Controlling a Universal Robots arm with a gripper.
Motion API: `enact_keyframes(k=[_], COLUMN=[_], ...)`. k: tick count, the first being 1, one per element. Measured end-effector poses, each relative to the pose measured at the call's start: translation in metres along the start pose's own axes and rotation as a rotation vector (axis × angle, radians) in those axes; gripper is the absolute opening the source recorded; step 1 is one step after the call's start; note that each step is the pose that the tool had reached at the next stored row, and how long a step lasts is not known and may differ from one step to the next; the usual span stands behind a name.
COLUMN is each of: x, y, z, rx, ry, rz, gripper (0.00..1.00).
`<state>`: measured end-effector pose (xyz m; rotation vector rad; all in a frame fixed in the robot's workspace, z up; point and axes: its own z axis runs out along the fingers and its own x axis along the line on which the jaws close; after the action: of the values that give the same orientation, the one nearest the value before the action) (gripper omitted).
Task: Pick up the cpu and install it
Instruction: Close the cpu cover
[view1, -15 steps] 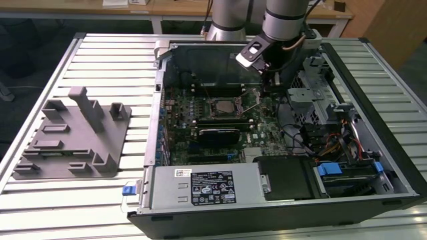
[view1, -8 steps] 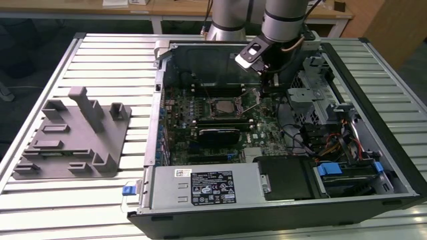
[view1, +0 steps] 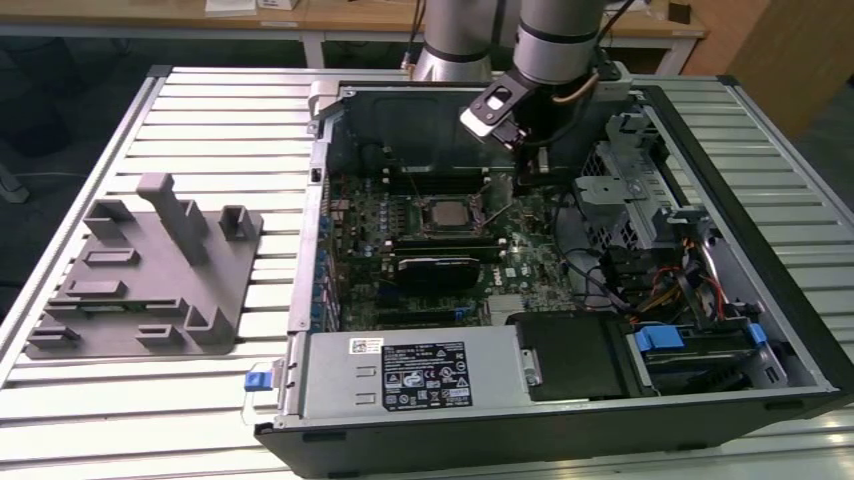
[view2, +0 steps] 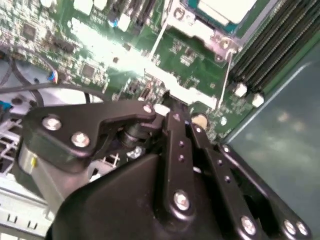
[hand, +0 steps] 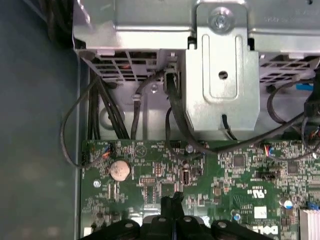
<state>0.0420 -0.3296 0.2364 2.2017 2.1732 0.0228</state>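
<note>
The cpu (view1: 445, 212) lies flat in the socket on the green motherboard (view1: 527, 262) inside the open computer case; its pale silver top also shows in the second wrist view (view2: 225, 9). A thin metal socket lever (view2: 226, 75) runs beside it. My gripper (view1: 534, 178) hangs over the board to the exterior view's right of the socket, near the drive cage, apart from the cpu. Its black fingertips (hand: 172, 201) meet with nothing between them, just above the board; the second wrist view shows the same closed tips of the gripper (view2: 175, 119).
A metal drive cage (hand: 222, 75) with black cables (hand: 175, 120) stands close ahead of the gripper. A coin battery (hand: 120, 170) sits on the board. The case wall (view1: 318, 200), the power supply (view1: 414, 372) and a grey fixture (view1: 147, 270) on the slatted table surround the work area.
</note>
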Motion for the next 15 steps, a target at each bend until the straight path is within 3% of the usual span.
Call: enact_keyframes(k=[15], x=[-0.0005], y=[-0.0313], z=[-0.0012], rx=[0.0001], ry=[0.0027], rz=[0.000], gripper=[0.11])
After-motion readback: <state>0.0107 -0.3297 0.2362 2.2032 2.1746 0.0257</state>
